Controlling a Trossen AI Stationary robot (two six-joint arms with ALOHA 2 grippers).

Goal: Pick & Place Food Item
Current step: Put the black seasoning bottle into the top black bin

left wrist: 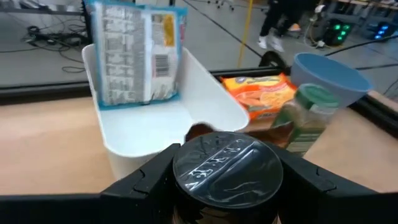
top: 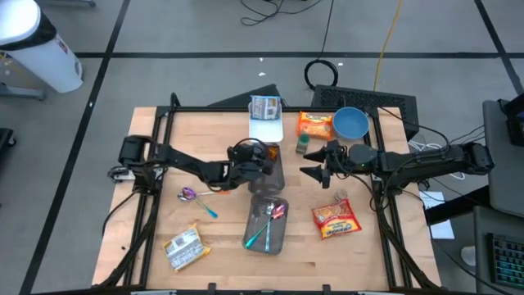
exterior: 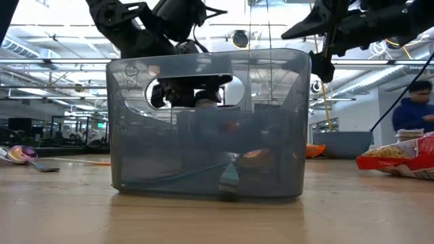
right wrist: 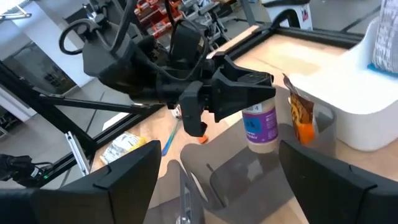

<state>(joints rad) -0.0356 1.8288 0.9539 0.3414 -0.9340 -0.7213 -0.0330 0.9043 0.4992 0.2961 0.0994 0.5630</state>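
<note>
The left end effector (right wrist: 245,93) is gripping a black-lidded jar (right wrist: 260,124) above the grey bin (top: 267,217); it is best lowering it upright inside before releasing. The right end effector (top: 315,170) is waiting open nearby.

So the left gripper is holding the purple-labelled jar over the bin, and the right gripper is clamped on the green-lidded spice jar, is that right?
Not quite. The left gripper does hold the purple-labelled jar over the bin, but the right gripper is open and holds nothing, as the high view shows; the green-lidded spice jar stands apart from it.
</note>
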